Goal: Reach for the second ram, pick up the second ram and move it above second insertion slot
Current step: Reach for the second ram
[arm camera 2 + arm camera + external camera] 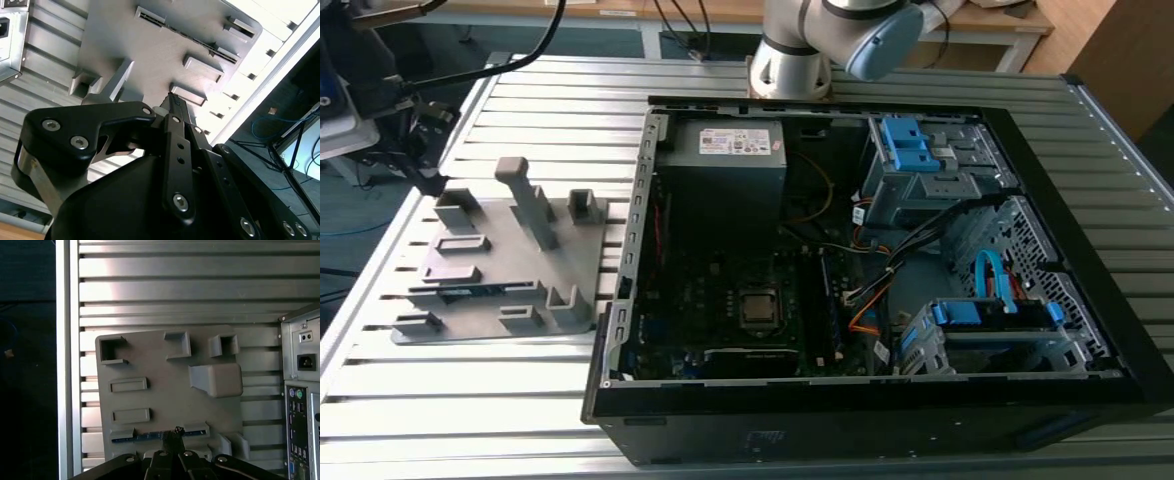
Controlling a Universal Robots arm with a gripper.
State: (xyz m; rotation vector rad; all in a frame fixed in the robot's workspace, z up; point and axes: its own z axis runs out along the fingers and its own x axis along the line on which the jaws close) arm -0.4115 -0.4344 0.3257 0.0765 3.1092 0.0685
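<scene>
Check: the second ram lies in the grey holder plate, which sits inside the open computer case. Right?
No: the exterior view shows the grey holder plate, holding the second ram, on the slatted table beside the open computer case, not inside it.

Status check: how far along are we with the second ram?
Done: nothing yet; the second ram lies in its slot on the grey holder plate. In hand: the reach, with the gripper, shut and empty, hanging above the plate and over the ram in the first wrist view. Left: the grasp, the lift and the carry to the slot inside the open computer case.
</scene>
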